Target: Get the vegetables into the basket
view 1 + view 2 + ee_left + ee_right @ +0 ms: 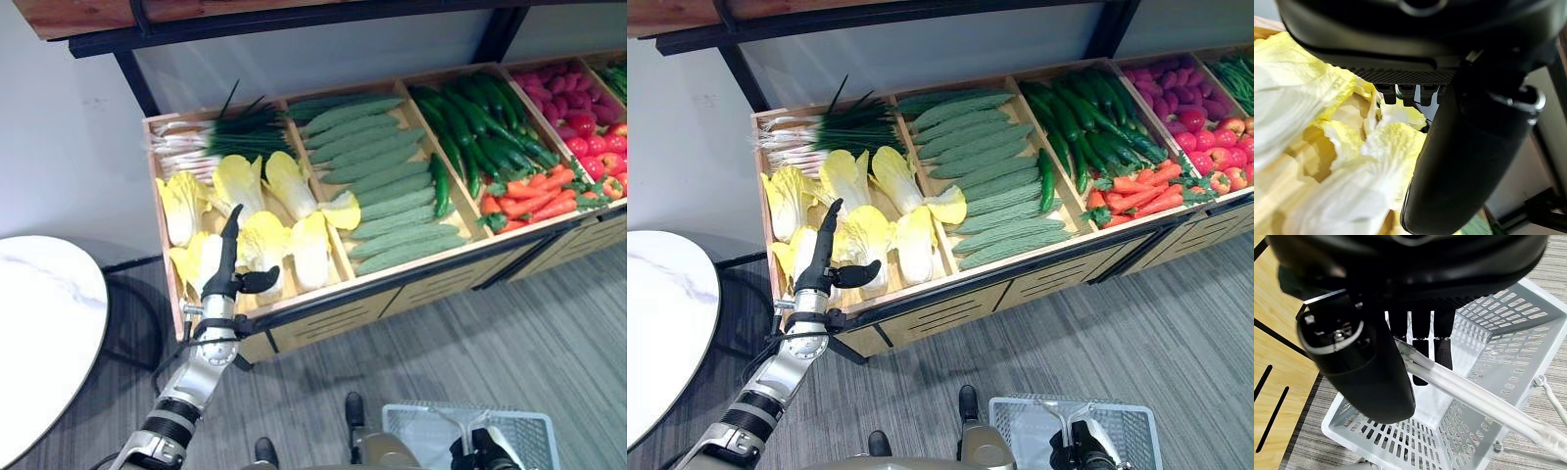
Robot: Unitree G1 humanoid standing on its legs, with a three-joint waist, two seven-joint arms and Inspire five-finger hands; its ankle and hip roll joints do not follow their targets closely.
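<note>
Left hand (227, 269): reaching over the napa cabbages (263, 211) with fingers straight and thumb out, grasping nothing.
Right hand (1376, 352): curling its fingers round the basket handle (1469, 394).
Basket (468, 431): hanging low near the floor, holding no vegetables.
Cabbages: lying in the leftmost crate (167, 269) compartment, beside the bitter melons (377, 181).

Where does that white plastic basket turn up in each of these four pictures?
Left eye view: the basket sits at the bottom edge, right of centre, above the floor.
Right eye view: basket at the bottom edge, right of centre.
Left wrist view: not in it; pale cabbages lie past the left hand.
Right wrist view: basket seen close, its handle in the right hand's curled fingers.
Shared landmark: the handle.
</note>
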